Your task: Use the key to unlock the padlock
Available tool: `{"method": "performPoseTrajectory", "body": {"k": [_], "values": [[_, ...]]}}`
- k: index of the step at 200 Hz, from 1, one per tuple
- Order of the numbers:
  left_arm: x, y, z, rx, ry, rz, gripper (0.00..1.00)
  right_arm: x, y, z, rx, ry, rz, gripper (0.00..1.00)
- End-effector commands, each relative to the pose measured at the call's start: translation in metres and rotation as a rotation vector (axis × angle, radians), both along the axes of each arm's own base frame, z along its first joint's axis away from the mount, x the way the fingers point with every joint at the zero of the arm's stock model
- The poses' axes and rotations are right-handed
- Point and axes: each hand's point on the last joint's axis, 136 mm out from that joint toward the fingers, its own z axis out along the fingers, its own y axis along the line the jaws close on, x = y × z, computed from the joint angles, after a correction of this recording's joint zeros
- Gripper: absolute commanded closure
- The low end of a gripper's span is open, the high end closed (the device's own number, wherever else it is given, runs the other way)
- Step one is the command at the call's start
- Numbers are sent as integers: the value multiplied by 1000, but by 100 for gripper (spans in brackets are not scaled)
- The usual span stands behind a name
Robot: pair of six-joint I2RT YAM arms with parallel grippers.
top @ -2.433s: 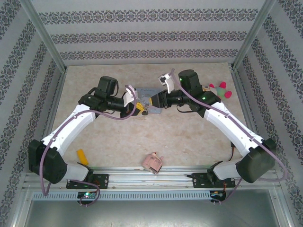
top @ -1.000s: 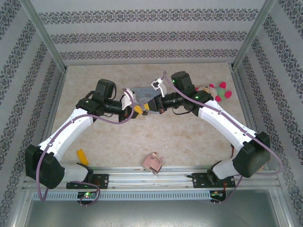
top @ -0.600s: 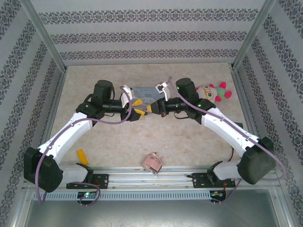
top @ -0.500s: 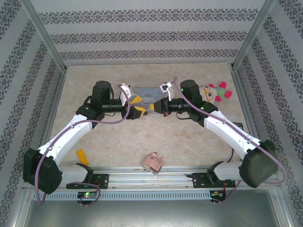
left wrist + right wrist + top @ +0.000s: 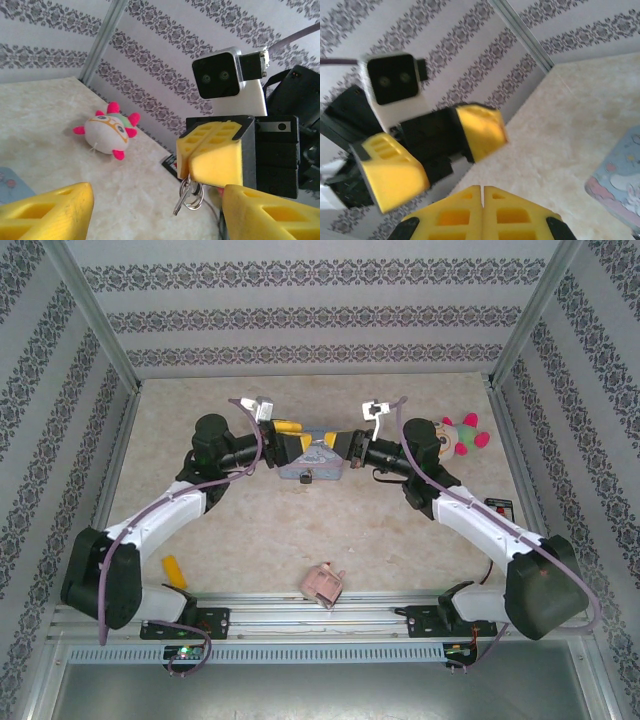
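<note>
A small thin silvery-grey metal key (image 5: 180,201) hangs on its wire rings just beneath my right pincer (image 5: 214,165). That pincer's two yellow fingers are pressed together on the rings, so the key dangles in the air above the pale marbled table (image 5: 45,105).

My left pincer (image 5: 157,207) faces it, spread wide. One yellow finger sits low on either side of the key, and neither touches it.

From above, both pincers meet over a light-blue cartoon tin box (image 5: 312,462) at the middle of the table. The small dark thing at the tin's near edge is the black padlock (image 5: 306,478).

A round white plush toy with pink spikes (image 5: 106,132) lies beyond my right arm.
</note>
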Motion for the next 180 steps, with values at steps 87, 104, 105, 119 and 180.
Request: {"method": "performPoseTrajectory", "body": {"k": [87,104,105,119,180], "values": [[1,-6,25,-132,-26,-87,45,6,8,46,205,-40,72,100],[0,-6,26,-135,-31,-92,51,6,8,47,206,-38,74,100],[0,-6,26,-135,-31,-92,52,6,8,46,205,-37,74,100],[0,-6,27,-136,-38,-92,57,6,8,45,205,-35,74,100],[-2,-5,32,-148,-63,-96,70,7,9,41,201,-24,73,100]]}}
